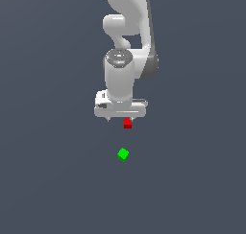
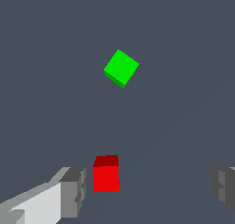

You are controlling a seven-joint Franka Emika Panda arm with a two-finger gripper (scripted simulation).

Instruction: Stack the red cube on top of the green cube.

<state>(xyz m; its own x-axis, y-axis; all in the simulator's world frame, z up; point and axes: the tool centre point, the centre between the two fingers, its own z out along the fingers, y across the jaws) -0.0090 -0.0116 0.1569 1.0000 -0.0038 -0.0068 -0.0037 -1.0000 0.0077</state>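
Tool (image 2: 147,191) wide open w/ nothing gripped; red cube (image 2: 106,175) sits btwn its fingers (image 2: 73,191), nearer one. Green cube (image 2: 121,68) corner-on, apart, on grey bench (image 2: 46,81).

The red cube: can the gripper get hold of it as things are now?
Probably yes. The gripper is open and the red cube lies between its fingers, nearer one finger, with nothing around it. The green cube sits apart, out of the way.

red cube (image 1: 127,123) between fingers (image 2: 73,191) — green cube (image 1: 123,154) apart
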